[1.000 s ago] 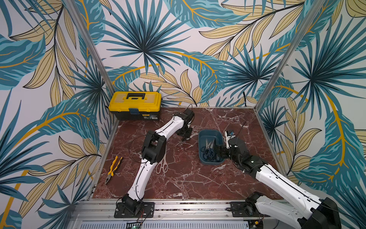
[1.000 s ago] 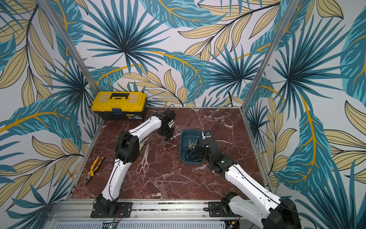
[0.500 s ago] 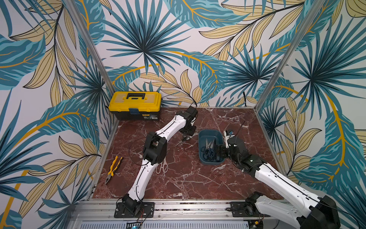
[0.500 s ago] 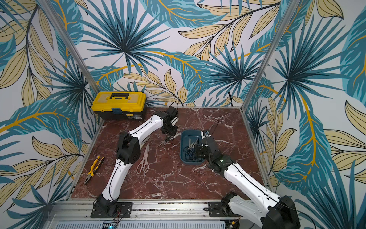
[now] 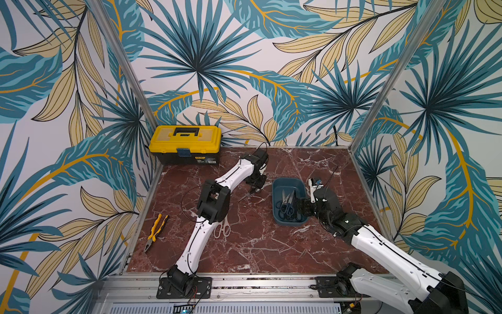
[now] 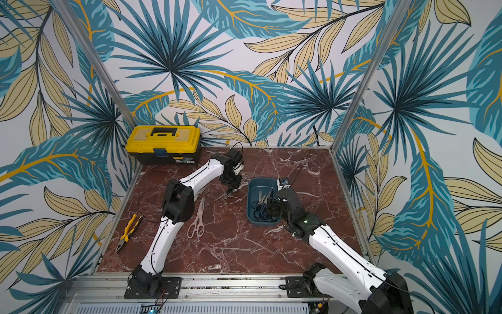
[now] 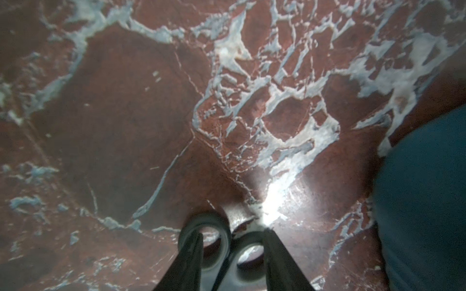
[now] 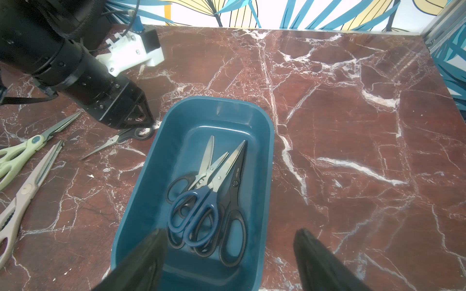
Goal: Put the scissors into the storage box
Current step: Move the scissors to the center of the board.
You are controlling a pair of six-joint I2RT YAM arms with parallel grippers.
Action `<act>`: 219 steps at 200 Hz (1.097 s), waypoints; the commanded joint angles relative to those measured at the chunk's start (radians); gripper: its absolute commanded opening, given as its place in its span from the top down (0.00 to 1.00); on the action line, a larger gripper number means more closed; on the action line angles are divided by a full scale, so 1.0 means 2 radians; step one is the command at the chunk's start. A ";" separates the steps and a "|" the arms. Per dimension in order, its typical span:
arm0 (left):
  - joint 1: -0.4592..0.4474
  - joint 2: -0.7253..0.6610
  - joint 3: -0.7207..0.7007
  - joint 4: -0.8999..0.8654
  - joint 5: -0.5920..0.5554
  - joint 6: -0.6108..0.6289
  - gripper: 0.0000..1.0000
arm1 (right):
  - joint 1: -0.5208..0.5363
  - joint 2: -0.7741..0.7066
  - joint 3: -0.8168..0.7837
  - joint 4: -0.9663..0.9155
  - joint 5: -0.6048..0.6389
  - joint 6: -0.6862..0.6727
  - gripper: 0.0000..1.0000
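**Red marble table (image 5: 258,252), storage box (image 8: 264,161) partly filled**

Yellow toolbox (image 5: 184,142) at back, lid down. Blue scissors (image 8: 201,194) and black scissors (image 8: 233,191) inside storage box. Right gripper (image 8: 230,231) wide open above, empty. Left gripper (image 7: 233,234) pinching small black scissors (image 8: 121,137) just beside box.

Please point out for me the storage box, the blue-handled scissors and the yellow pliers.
Storage box (image 5: 288,221): a top view, on its near outer wall.
Blue-handled scissors (image 8: 198,194): the right wrist view, where the handles meet.
Yellow pliers (image 5: 153,236): a top view, on the yellow handles.
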 commanded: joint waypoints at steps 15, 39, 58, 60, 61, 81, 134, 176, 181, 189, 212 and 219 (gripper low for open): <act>-0.004 0.003 -0.013 -0.012 0.008 -0.001 0.63 | 0.002 0.004 0.005 -0.003 0.006 0.003 0.16; -0.011 -0.021 -0.048 -0.004 0.000 0.003 0.62 | 0.001 0.002 0.002 0.001 0.004 0.000 0.16; -0.013 -0.031 -0.062 -0.006 0.006 0.005 0.60 | 0.001 0.003 0.000 -0.002 0.009 0.003 0.16; -0.014 -0.032 -0.062 -0.007 0.006 0.004 0.60 | 0.001 0.003 0.000 -0.001 0.009 0.003 0.16; -0.013 -0.032 -0.062 -0.008 0.006 0.004 0.60 | 0.001 0.003 -0.001 0.000 0.009 0.003 0.16; -0.014 -0.044 -0.082 -0.007 0.009 0.000 0.61 | 0.001 0.006 -0.003 0.004 0.001 0.004 0.16; -0.020 -0.092 -0.143 0.006 0.029 -0.002 0.67 | 0.001 -0.004 -0.003 -0.003 0.014 -0.002 0.16; -0.023 -0.116 -0.181 0.006 0.039 -0.014 0.67 | 0.001 -0.002 0.001 -0.008 0.011 0.001 0.16; -0.024 -0.122 -0.187 0.008 0.040 -0.016 0.67 | 0.002 -0.003 0.001 -0.010 0.012 0.002 0.16; -0.026 -0.130 -0.196 0.012 0.041 -0.018 0.67 | 0.001 -0.006 -0.001 -0.009 0.013 0.004 0.16; -0.029 -0.147 -0.215 0.022 0.039 -0.021 0.66 | 0.001 -0.006 -0.008 -0.001 0.008 0.002 0.16; -0.029 -0.148 -0.215 0.019 0.040 -0.019 0.66 | 0.002 -0.005 -0.004 -0.007 0.009 0.003 0.16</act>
